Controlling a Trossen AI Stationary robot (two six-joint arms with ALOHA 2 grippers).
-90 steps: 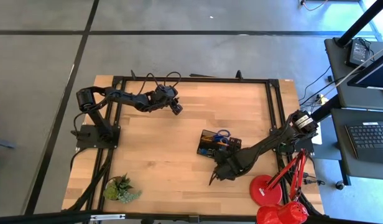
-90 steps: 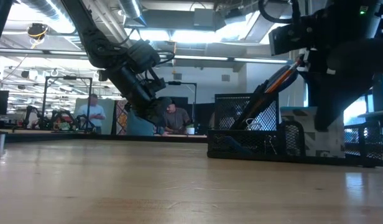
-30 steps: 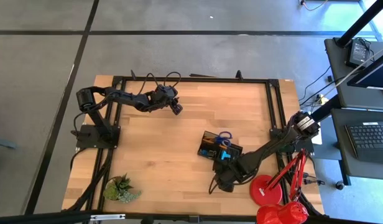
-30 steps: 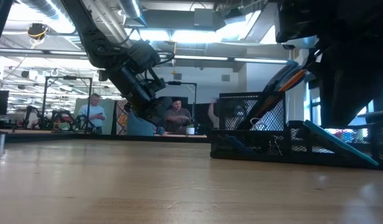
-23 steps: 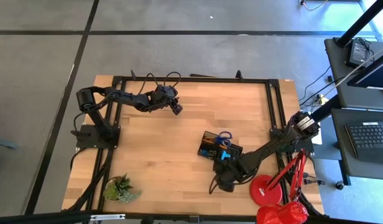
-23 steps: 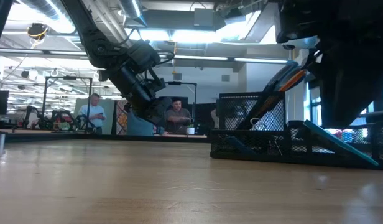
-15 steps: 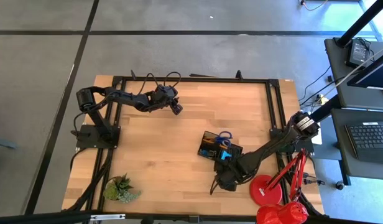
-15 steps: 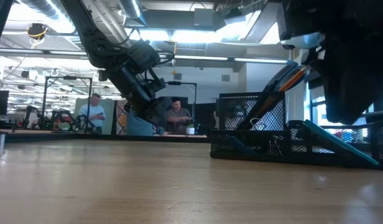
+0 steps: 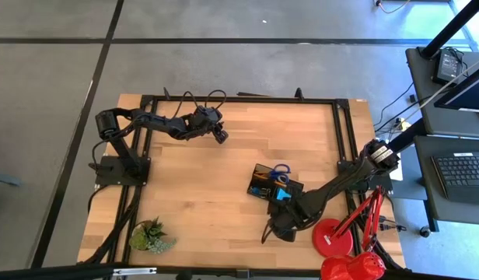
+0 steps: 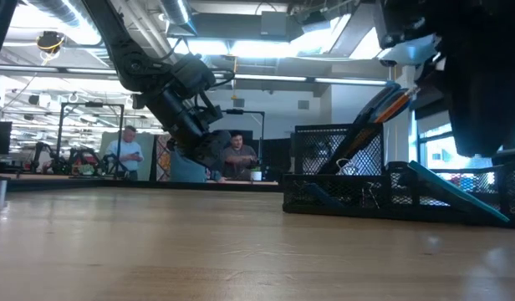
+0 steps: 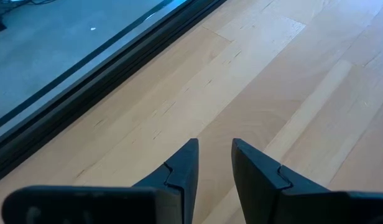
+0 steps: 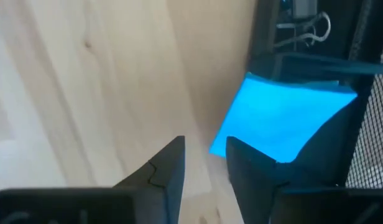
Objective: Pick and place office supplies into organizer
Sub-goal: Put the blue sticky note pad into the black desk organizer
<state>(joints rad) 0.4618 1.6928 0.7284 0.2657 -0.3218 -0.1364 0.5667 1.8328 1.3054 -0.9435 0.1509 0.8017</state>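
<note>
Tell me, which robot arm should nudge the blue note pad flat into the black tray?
Probably the right. The right gripper sits just beside the organizer, where the blue note pad leans tilted on its edge. The left gripper hovers far off, over bare table.

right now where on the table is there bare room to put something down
Bare wood spans the middle, between the left gripper and the organizer, and runs to the plant. It is crowded near the organizer, where the right gripper and the lamp base sit.
</note>
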